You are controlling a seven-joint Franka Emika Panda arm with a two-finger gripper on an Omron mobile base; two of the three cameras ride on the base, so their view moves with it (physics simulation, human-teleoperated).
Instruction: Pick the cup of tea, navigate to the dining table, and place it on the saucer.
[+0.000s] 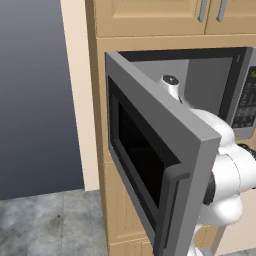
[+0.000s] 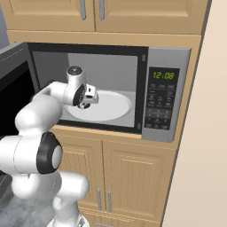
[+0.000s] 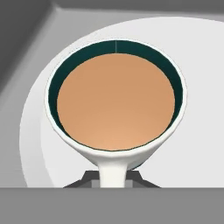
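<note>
The fingers [image 3: 113,178] are closed on the handle of the cup of tea [image 3: 114,101]; in the hand view the white handle runs down between the 2 dark finger tips at the bottom of the picture. The cup is seen from above: a round white wall, a dark green inner rim, and flat brown tea that fills it to just below the rim.

The cup is inside the microwave [image 2: 168,95], over the left part of the round white microwave plate [image 2: 113,106]. Whether its base touches the plate cannot be told. In the right base view the gripper [image 2: 85,104] is inside the oven cavity, with the white arm [image 2: 44,106] reaching in from the lower left.

Count: 1 cup, 1 plate, 1 microwave. The microwave door [image 1: 150,160] stands swung open to the left, with its dark window visible. The control panel [image 2: 162,99] shows a green clock display and rows of dark buttons. Tan wood cabinet doors [image 2: 128,175] are above and below the microwave.
</note>
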